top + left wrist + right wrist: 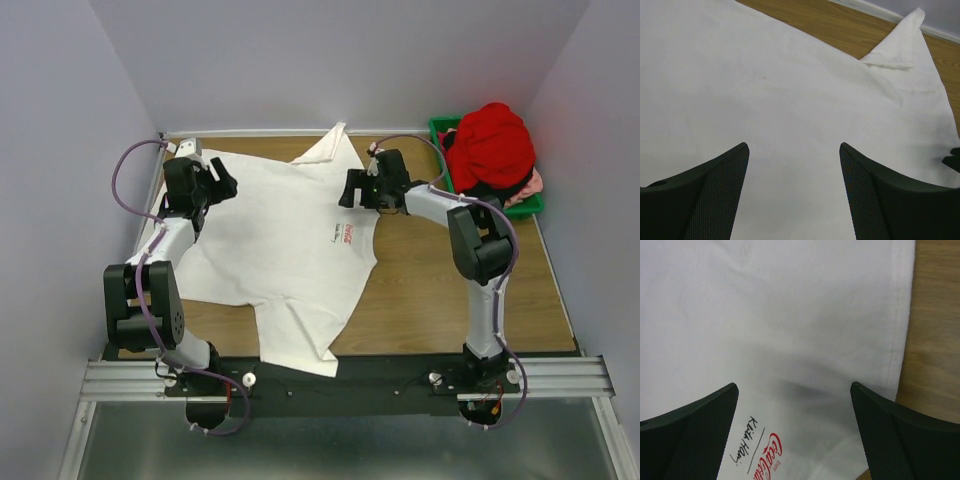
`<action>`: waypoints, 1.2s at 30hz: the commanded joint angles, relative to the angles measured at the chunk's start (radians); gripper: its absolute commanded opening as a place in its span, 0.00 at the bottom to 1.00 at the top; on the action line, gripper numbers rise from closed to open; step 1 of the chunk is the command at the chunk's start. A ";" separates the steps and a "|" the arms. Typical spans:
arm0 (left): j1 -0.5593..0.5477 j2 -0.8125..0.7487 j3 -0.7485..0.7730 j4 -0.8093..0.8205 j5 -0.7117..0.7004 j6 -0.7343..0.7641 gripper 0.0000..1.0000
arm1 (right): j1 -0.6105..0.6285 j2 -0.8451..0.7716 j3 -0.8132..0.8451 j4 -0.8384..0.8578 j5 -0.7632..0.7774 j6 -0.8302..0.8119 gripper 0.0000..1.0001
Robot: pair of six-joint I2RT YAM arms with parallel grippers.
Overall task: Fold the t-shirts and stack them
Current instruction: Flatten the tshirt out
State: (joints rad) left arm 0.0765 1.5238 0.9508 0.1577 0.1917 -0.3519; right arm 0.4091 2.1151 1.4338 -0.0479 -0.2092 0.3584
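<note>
A white t-shirt [280,240] lies spread flat across the wooden table, its small red chest logo [347,235] near its right edge. One sleeve points to the back [330,145], another hangs toward the near edge [300,345]. My left gripper [222,185] hovers open over the shirt's left part; the white t-shirt [790,100] fills its view between the fingers [720,185]. My right gripper [350,192] is open and down at the right edge of the shirt, behind the logo [762,457]. Neither holds any cloth. A red t-shirt [490,145] is heaped in the bin, with pink cloth [533,185] under it.
A green plastic bin [520,208] stands at the back right corner of the table. Bare wood [450,300] shows to the right of the shirt. Grey walls close in the back and both sides. A metal rail [560,375] runs along the near edge.
</note>
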 commanded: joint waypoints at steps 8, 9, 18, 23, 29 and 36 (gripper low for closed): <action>-0.003 0.035 0.008 -0.017 -0.008 0.018 0.81 | -0.161 0.137 0.112 -0.159 0.111 0.008 1.00; -0.001 0.042 0.012 -0.021 -0.012 0.016 0.81 | -0.170 0.141 0.120 -0.168 0.114 0.008 1.00; -0.003 0.197 0.075 -0.058 0.049 0.010 0.79 | -0.227 0.187 0.243 -0.213 0.143 -0.016 1.00; -0.003 0.298 0.126 -0.078 0.094 0.011 0.79 | -0.250 0.232 0.323 -0.253 0.142 -0.010 1.00; -0.004 0.414 0.221 -0.121 0.126 0.011 0.79 | -0.268 0.264 0.379 -0.276 0.143 -0.006 1.00; -0.004 0.504 0.335 -0.156 0.150 0.004 0.78 | -0.293 0.309 0.438 -0.291 0.134 0.010 1.00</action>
State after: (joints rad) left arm 0.0765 1.9858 1.2339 0.0387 0.3016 -0.3470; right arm 0.1459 2.3474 1.8492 -0.2497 -0.1165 0.3656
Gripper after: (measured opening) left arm 0.781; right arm 0.997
